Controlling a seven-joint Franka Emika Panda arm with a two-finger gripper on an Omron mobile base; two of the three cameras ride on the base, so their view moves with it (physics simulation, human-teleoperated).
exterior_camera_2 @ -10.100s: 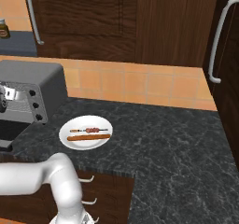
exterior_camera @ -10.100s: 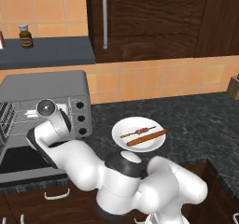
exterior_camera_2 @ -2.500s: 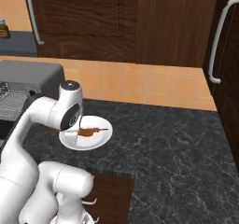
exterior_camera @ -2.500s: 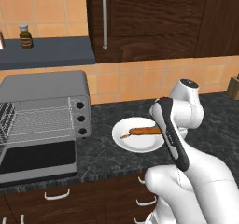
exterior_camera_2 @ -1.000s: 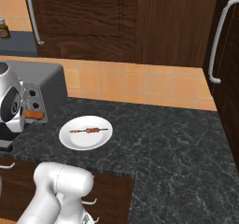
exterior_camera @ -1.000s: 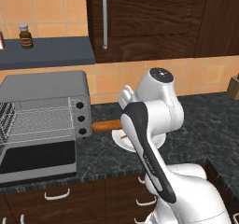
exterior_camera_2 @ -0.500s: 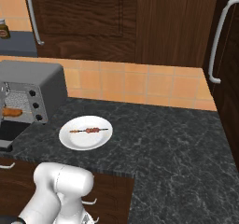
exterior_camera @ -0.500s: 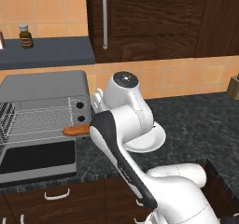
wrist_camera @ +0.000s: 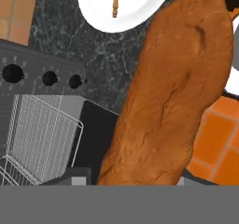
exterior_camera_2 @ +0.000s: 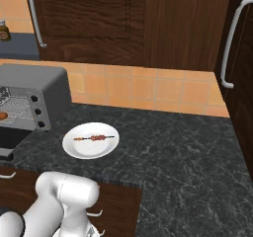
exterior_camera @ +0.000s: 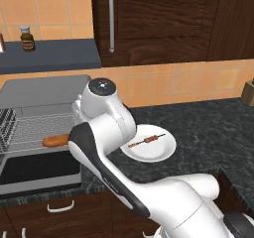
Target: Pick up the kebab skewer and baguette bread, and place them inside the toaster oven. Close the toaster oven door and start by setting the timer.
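- Carrying the baguette bread into the toaster oven looks like the step in hand: the loaf sits at the front of the wire rack, one end poking out from behind the white arm.
- Hinged down flat, the toaster oven door leaves the mouth open; shutting it and turning a knob come later.
- Spread over the dark worktop, the free space is wide, and nothing stands between plate and oven.
- Resting on the white plate, just beside the oven, the kebab skewer waits its turn.
- Seen from the hand, the loaf fills the middle and appears held, yet the tool's tips are hidden, so I cannot tell how its jaws stand.
- Next, by my judgement, the loaf needs setting level on the rack before release, then a swing back to the plate.
- Standing on the shelf above, a small brown jar is well clear.
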